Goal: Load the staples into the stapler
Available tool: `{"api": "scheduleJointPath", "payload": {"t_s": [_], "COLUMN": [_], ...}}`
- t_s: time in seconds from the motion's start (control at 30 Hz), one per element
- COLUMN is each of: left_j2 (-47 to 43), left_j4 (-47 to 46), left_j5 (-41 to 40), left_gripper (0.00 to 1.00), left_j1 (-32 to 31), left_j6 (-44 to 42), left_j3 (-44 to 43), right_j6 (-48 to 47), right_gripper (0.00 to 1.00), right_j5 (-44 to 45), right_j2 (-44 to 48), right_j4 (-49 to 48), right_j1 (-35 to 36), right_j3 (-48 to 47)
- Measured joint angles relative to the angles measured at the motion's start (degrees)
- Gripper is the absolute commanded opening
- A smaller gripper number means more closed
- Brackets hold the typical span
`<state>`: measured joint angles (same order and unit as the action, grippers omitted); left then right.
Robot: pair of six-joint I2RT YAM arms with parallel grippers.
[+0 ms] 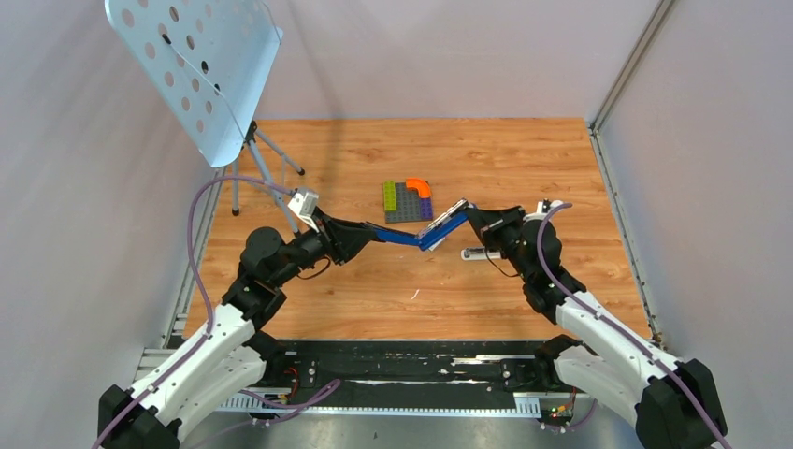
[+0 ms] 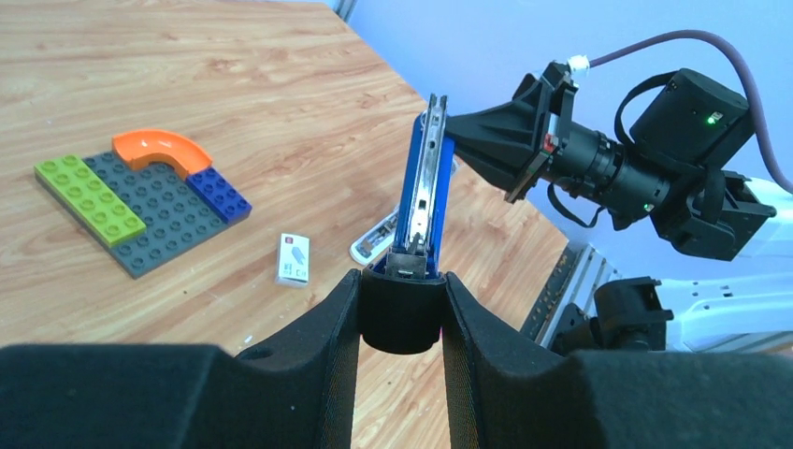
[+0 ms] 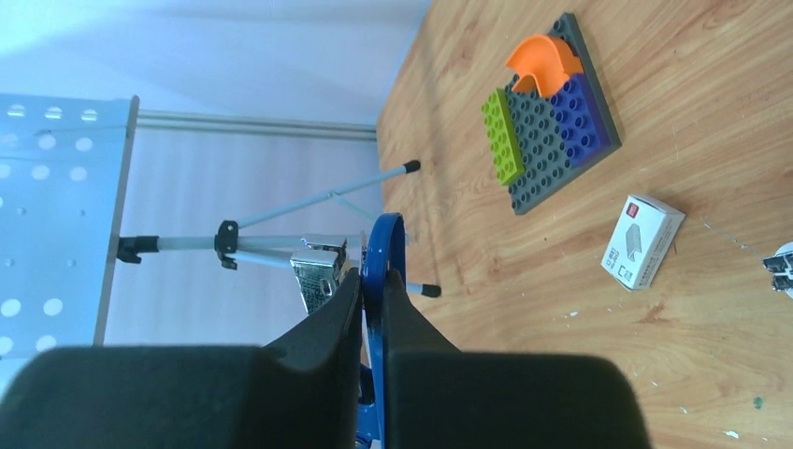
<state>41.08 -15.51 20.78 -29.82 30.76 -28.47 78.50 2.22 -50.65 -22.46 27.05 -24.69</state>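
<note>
The blue stapler (image 1: pixel 411 238) hangs above the table between both arms, swung open in a V. My left gripper (image 2: pixel 402 281) is shut on its black end (image 2: pixel 402 318), and the blue body with its silver channel (image 2: pixel 427 182) points away toward the right arm. My right gripper (image 3: pixel 372 276) is shut on the thin blue arm (image 3: pixel 379 243) of the stapler, with a silver metal end (image 3: pixel 313 271) beside its fingers. The small white staples box (image 2: pixel 294 258) lies flat on the wood (image 3: pixel 641 240). No loose grey strip of staples shows.
A grey block plate (image 1: pixel 409 199) with green, orange and blue bricks lies just behind the stapler. A white rounded plastic bar (image 1: pixel 477 253) rests under the right gripper. A perforated music stand (image 1: pixel 196 65) on a tripod stands at the back left.
</note>
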Motion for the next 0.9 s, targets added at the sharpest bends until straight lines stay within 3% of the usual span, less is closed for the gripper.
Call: {"api": "scheduleJointPath", "payload": {"t_s": [0.13, 0.23, 0.53, 0.9], "left_j2": [-1.27, -1.62, -6.32, -11.47], "left_j4": [-2.91, -3.08, 3.58, 22.12], "left_j5": [-0.28, -1.20, -5.16, -12.70], "left_gripper": [0.44, 0.58, 0.76, 0.80], "left_j1": [0.00, 0.09, 0.24, 0.35], "left_j6": [2.19, 2.93, 3.17, -1.22], "left_j3": [3.30, 4.55, 4.94, -1.95], "right_j6": [0.92, 1.09, -0.02, -6.08], "right_gripper": [0.00, 0.00, 0.00, 0.00], "right_j5": [1.77, 3.41, 6.80, 6.75], "right_j2": [1.14, 1.84, 3.80, 4.20], "right_j4": [0.26, 0.26, 0.26, 2.49], "right_j1": [-0.26, -0.48, -1.07, -1.44], "right_j3": [0.00, 0.00, -0.26, -4.04]}}
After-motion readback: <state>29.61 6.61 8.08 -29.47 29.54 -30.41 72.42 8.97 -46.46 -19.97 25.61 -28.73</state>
